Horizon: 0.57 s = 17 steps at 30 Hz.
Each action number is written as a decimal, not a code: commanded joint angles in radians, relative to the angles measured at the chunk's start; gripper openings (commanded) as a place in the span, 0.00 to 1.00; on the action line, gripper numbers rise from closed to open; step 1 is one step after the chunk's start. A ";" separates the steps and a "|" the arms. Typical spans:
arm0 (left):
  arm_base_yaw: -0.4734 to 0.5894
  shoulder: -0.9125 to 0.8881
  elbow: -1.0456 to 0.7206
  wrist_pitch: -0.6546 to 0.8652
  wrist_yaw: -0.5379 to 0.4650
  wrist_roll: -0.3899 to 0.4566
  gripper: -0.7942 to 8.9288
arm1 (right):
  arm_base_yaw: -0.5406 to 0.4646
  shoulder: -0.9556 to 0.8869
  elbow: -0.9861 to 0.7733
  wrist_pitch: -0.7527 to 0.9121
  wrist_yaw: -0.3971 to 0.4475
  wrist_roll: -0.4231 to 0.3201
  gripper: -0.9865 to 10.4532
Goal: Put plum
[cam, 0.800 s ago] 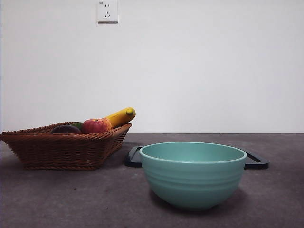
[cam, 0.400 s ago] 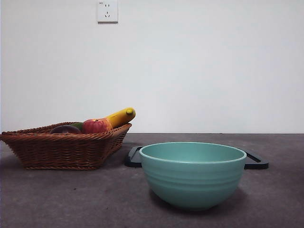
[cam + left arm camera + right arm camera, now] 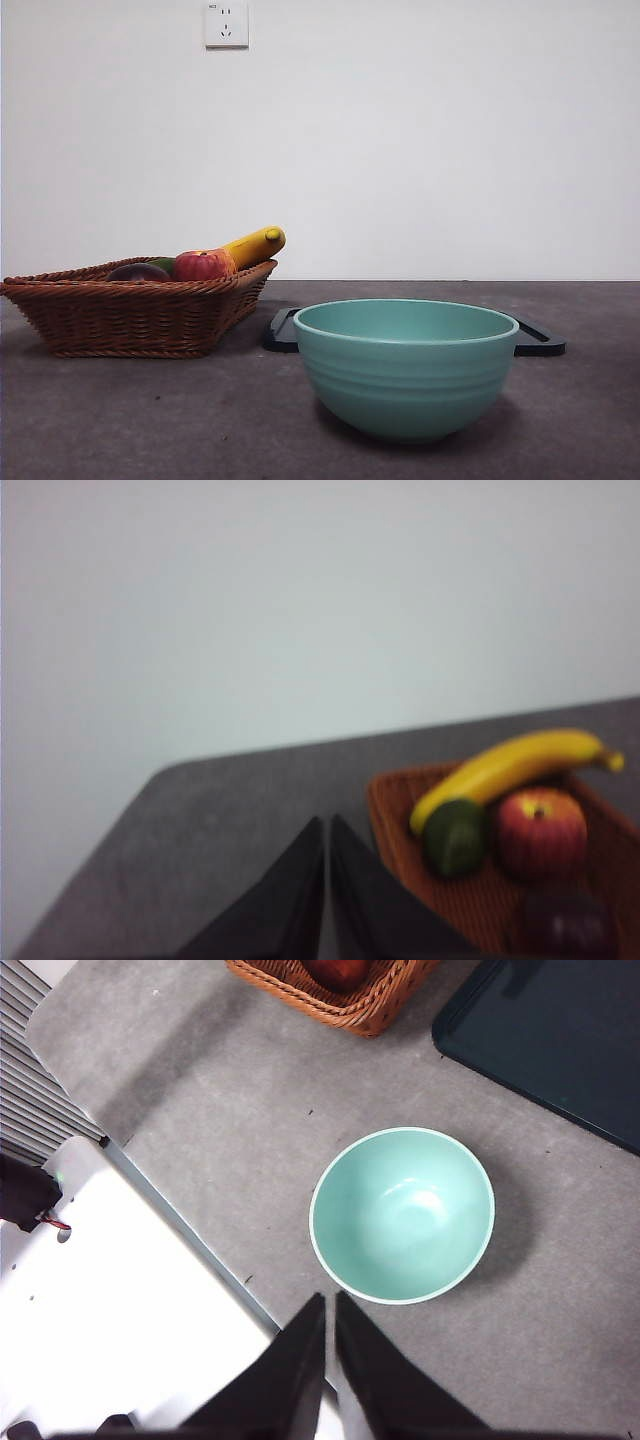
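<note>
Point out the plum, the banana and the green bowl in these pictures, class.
plum [image 3: 138, 272]: front view, the dark rounded top showing above the basket rim.
banana [image 3: 510, 766]: left wrist view, the middle of its yellow curve.
bowl [image 3: 407, 385]: front view, the ribbed outer wall.

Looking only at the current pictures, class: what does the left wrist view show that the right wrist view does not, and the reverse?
Only the left wrist view shows the plum, banana and green fruit, behind the shut left gripper. Only the right wrist view shows the empty teal bowl and dark tray, beyond the shut right gripper. Both show the wicker basket, red apple and grey table.
</note>
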 commanded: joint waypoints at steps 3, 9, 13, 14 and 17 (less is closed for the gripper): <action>0.005 -0.060 -0.069 -0.034 -0.003 -0.003 0.09 | 0.009 0.005 0.016 0.010 -0.002 -0.012 0.09; 0.005 -0.109 -0.127 -0.084 -0.004 -0.003 0.09 | 0.009 0.005 0.016 0.010 -0.002 -0.012 0.09; 0.005 -0.129 -0.146 -0.117 -0.004 -0.003 0.09 | 0.009 0.005 0.016 0.010 -0.002 -0.012 0.09; 0.005 -0.133 -0.150 -0.122 -0.004 -0.003 0.09 | 0.009 0.005 0.016 0.010 -0.002 -0.012 0.09; 0.005 -0.154 -0.168 -0.150 -0.004 -0.003 0.09 | 0.009 0.005 0.016 0.010 -0.002 -0.012 0.09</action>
